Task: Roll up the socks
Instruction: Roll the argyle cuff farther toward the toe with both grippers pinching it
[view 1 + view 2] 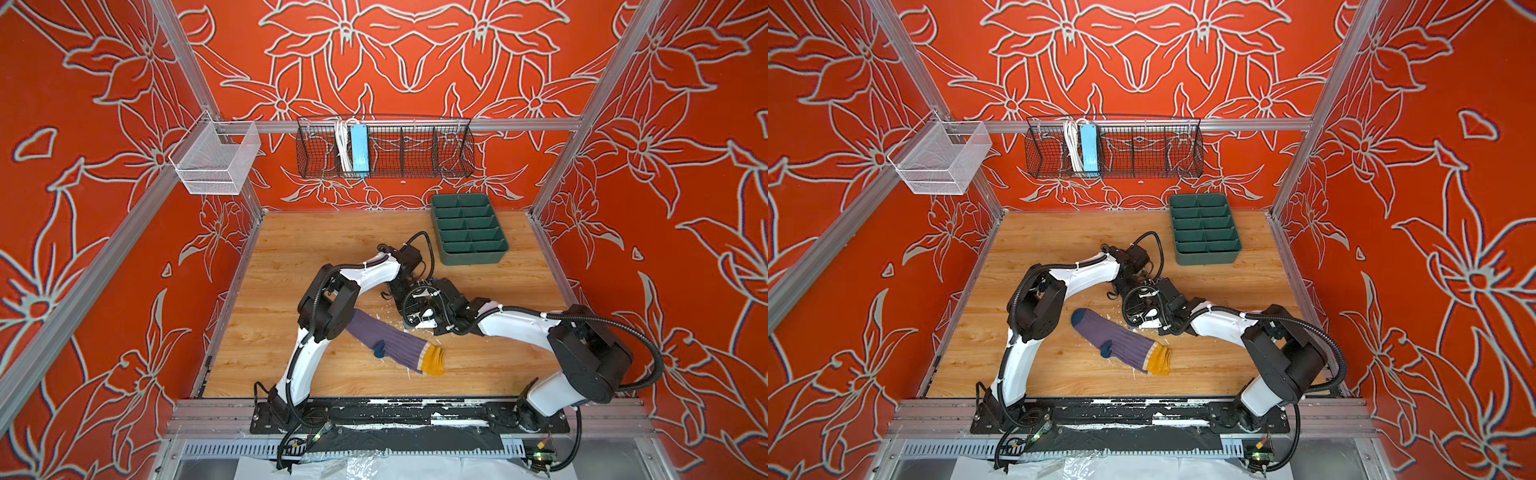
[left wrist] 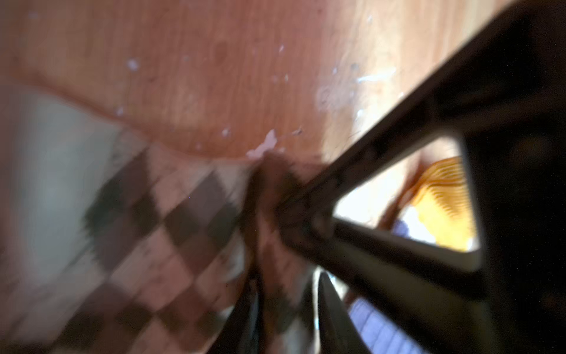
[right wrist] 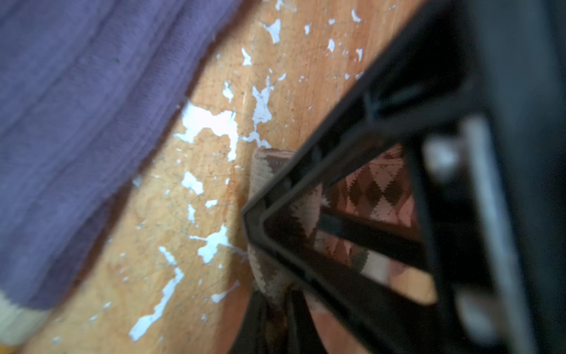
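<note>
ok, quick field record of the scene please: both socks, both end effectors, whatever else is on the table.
purple sock: flat, unrolled, front-centre of wooden table, mustard cuff toward right arm
argyle sock: mid-table under both arms' tips, seen only in wrist views
right end effector: shut on argyle sock
left end effector: at argyle sock, grip unclear, blurred
green divided tray: back right of table

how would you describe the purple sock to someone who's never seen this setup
Start at the wooden table and look near the middle of its front half. The purple sock lies flat and slanted there. Unlike the argyle sock, it is ribbed, with navy toe and heel and a mustard cuff.
</note>
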### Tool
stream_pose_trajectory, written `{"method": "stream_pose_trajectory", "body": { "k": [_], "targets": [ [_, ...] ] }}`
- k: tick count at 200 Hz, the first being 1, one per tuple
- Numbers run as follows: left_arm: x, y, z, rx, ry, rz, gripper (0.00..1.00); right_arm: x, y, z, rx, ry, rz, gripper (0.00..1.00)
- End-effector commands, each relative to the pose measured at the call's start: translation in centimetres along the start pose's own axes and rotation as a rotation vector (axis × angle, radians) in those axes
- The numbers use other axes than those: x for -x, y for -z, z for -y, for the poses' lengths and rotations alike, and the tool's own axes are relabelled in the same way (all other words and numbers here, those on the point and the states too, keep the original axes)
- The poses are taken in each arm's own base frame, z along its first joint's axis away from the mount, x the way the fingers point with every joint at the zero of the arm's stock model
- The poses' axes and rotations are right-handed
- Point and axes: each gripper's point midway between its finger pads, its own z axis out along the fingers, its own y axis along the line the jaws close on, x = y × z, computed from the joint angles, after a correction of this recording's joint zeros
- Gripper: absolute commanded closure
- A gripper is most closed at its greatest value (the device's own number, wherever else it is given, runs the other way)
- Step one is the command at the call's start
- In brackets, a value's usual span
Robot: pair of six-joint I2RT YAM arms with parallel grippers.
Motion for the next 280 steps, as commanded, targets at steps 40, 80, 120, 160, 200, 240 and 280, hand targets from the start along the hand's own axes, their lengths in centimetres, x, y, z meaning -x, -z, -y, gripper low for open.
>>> {"method": "stream_pose_trajectory", "body": {
  "k": [40,80,120,160,200,240,280],
  "targets": [
    [1.5,6.3,-3.6,0.189,0.102,0.207,0.56,-1.7,1.1,-3.6,0.179,-0.115,-0.1,1.0],
    [1.1,13.9,-7.5,0.548,0.198,0.428,0.56,-1.1,1.2,-3.9,0.275,-0.137,-0.114,1.0],
    [-1.5,23.6,-8.5,0.887,0.265,0.65,0.56,-0.4,0.7,-4.5,0.391,-0.145,-0.112,1.0],
    [-3.4,29.6,-4.8,0.783,0.39,0.82,0.56,1.1,0.7,-5.0,0.576,-0.208,-0.092,1.0],
    [-1.1,27.5,6.2,0.626,-0.044,0.821,0.53,1.8,0.4,-5.2,0.759,-0.314,-0.095,1.0],
    [-2.6,14.0,8.4,0.73,-0.493,0.294,0.44,1.9,-0.6,-4.8,0.834,-0.354,-0.103,1.0],
    [-1.8,7.6,6.3,0.813,-0.586,0.165,0.44,2.1,-1.0,-4.4,0.869,-0.375,-0.103,1.0]
  ]
}}
